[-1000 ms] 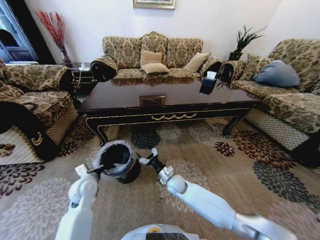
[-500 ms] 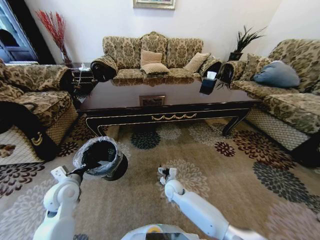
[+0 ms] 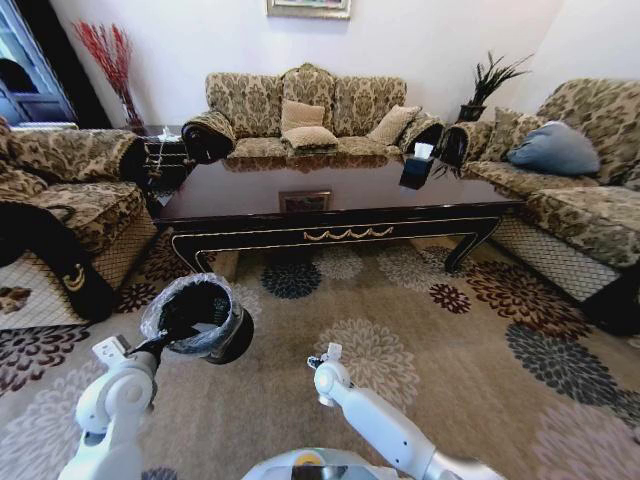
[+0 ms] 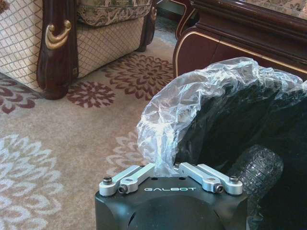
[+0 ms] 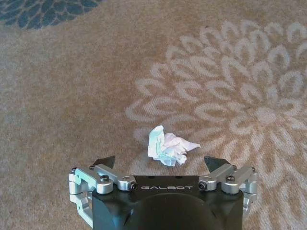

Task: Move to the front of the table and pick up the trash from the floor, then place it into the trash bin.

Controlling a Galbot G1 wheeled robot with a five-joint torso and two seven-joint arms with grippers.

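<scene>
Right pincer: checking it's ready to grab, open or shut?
Open: right pincer fingertips stand wide apart above the crumpled scrap on the carpet.

The long dark table (image 3: pixel 335 205) is shiny, with a gold curl on its front. It stands on the flowery rug. The small black trash bin (image 3: pixel 200 318) has crinkly clear plastic over its rim. It is upright, up off the floor. A crumpled white scrap (image 5: pixel 168 146) lies on the rug.
</scene>
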